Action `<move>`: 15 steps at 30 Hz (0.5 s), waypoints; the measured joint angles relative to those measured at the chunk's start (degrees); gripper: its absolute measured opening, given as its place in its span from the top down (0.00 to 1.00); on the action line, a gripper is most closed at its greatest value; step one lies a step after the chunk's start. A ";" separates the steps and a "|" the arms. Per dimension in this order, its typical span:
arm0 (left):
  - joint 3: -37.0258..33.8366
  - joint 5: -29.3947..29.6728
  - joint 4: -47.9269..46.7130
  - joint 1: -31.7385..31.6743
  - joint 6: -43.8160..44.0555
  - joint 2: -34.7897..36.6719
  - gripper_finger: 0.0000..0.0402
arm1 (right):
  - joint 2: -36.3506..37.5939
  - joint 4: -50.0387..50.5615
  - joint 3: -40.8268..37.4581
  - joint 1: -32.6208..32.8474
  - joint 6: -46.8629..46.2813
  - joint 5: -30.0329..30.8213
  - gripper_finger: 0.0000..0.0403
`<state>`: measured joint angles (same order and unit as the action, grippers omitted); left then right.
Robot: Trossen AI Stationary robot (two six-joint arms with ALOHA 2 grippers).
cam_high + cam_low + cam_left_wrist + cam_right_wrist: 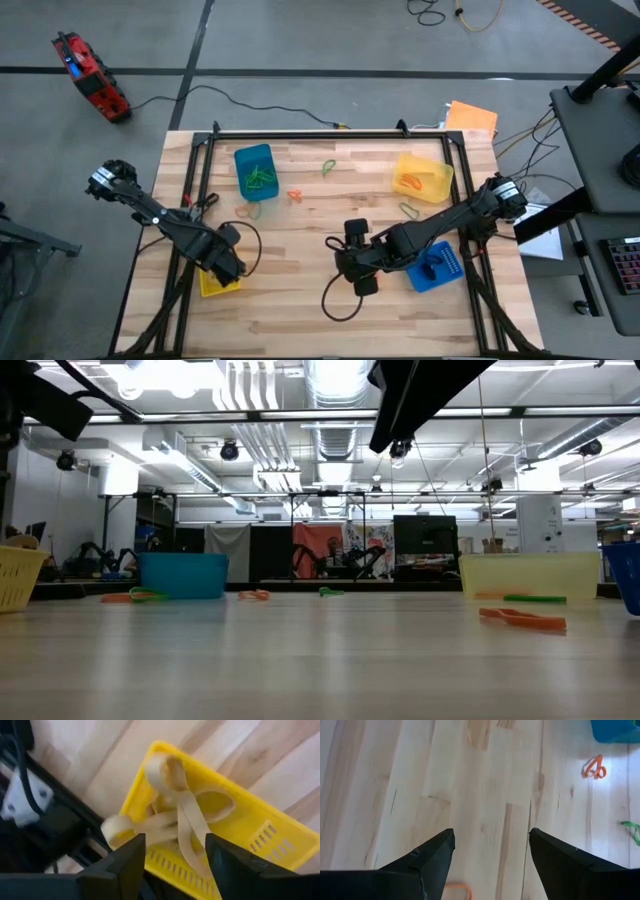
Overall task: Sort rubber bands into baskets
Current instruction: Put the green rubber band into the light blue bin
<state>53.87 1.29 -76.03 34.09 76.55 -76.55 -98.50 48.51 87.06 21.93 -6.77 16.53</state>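
My left gripper (pixel 230 268) is open above a yellow basket (pixel 216 285) at the table's near left. In the left wrist view its fingers stand over the basket (pixel 260 820), and several tan rubber bands (pixel 182 815) lie in it. My right gripper (pixel 347 262) is open over bare wood near the table's middle. An orange band (pixel 458 890) lies on the table below it, between the fingers. A blue basket (pixel 254 170) at the far left holds green bands. A yellow basket (pixel 422 178) at the far right holds orange bands. A second blue basket (pixel 437 266) sits under my right arm.
Loose bands lie on the far half of the table: a green one (pixel 329 166), an orange one (pixel 295 194), a tan one (pixel 248 211) and a green one (pixel 408 210). A black frame (pixel 330 133) runs round the table. Cables loop beside both grippers.
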 joint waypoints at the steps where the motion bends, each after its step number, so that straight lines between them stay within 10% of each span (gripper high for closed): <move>1: 0.00 1.50 0.33 0.05 -0.86 0.06 0.53 | 0.00 -0.66 -0.20 0.00 -0.01 0.00 0.38; 15: 3.10 28.35 20.49 0.11 -31.85 0.08 0.60 | 0.20 -13.52 -10.67 -0.09 -5.65 5.62 0.40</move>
<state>56.97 29.64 -55.54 34.20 44.70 -76.47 -98.30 34.99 76.39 21.85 -12.42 22.15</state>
